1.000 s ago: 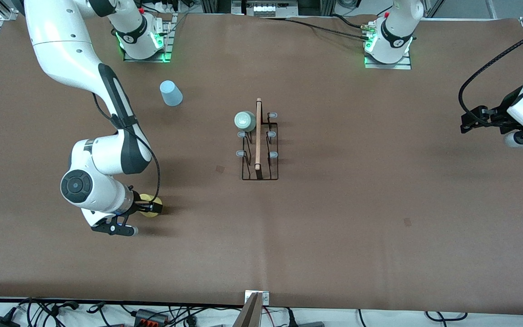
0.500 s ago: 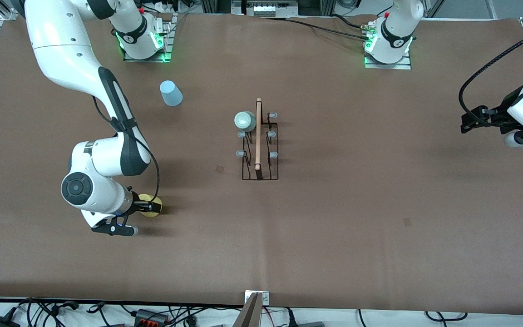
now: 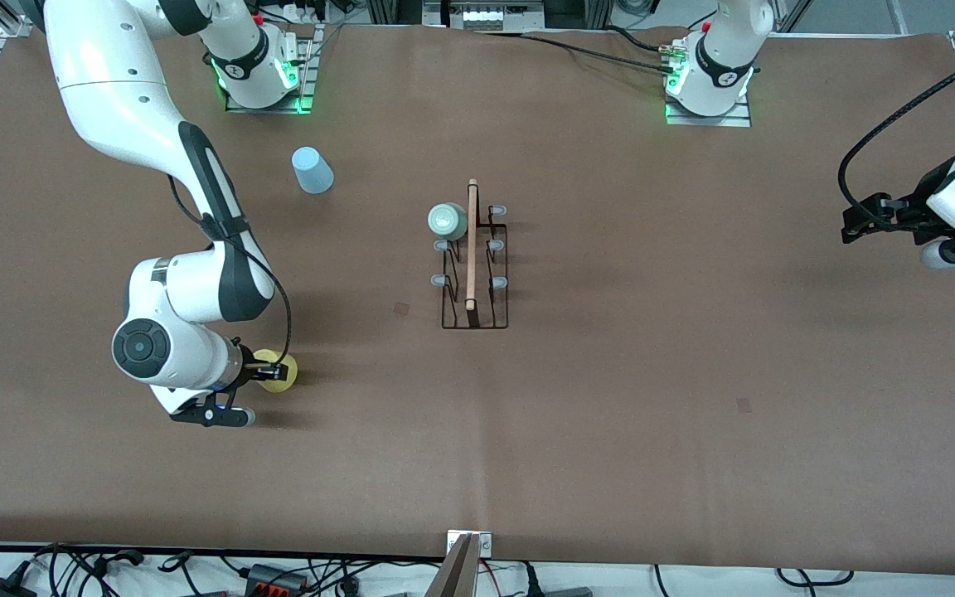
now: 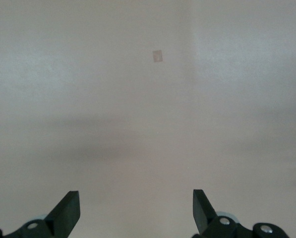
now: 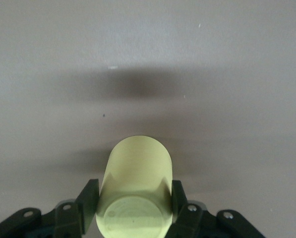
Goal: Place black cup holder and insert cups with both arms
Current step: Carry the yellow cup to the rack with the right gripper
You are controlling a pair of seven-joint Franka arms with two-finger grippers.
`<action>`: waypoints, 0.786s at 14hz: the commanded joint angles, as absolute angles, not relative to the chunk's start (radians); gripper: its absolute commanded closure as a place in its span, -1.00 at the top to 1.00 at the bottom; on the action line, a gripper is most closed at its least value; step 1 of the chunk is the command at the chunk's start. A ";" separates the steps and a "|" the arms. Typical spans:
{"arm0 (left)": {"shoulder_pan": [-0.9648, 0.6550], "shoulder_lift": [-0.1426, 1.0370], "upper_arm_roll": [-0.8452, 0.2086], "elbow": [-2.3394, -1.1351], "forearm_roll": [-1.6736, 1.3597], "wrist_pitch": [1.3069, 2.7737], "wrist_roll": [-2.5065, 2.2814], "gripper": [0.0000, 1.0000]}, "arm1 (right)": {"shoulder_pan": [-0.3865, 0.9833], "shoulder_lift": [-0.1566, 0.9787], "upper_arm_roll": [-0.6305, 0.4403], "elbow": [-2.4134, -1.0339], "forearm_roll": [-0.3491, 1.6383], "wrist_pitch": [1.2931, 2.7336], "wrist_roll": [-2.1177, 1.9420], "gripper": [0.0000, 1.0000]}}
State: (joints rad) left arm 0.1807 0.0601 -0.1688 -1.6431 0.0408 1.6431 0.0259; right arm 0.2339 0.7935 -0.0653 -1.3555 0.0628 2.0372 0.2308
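Note:
The black cup holder (image 3: 475, 267) stands mid-table with its wooden rod handle on top. A pale mint green cup (image 3: 447, 220) sits on one of its prongs at the end nearer the robot bases. The yellow cup (image 3: 278, 374) is toward the right arm's end; my right gripper (image 3: 269, 372) is shut on it. In the right wrist view both fingers (image 5: 87, 198) press the yellow cup's (image 5: 136, 173) sides, its closed base toward the camera. A light blue cup (image 3: 312, 170) stands upside down near the right arm's base. My left gripper (image 3: 850, 225) (image 4: 136, 198) waits open over bare table.
The brown table cover (image 3: 610, 414) carries small dark patches (image 3: 744, 405) (image 3: 401, 308). Cables and plugs (image 3: 262, 574) lie along the table edge nearest the front camera. The arms' bases (image 3: 708, 83) stand at the edge farthest from it.
My right gripper's fingers have closed on the yellow cup, which has shifted slightly with them. The left arm, the holder and the other cups have not moved.

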 commanded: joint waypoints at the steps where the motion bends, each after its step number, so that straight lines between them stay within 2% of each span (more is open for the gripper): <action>1: 0.184 0.060 -0.166 -1.626 0.037 1.626 0.049 1.00 | 0.233 0.750 -0.040 -1.325 0.066 1.951 0.225 -0.41; 4: 0.184 0.060 -0.166 -1.626 0.038 1.628 0.049 1.00 | 0.252 0.658 0.046 -1.299 0.063 1.917 0.257 -0.42; 8: 0.184 0.060 -0.166 -1.626 0.038 1.626 0.049 1.00 | 0.356 0.655 0.083 -1.154 0.069 1.876 0.332 -0.42; 11: 0.184 0.060 -0.166 -1.626 0.038 1.626 0.049 1.00 | 0.440 0.657 0.101 -1.143 0.066 1.882 0.498 -0.42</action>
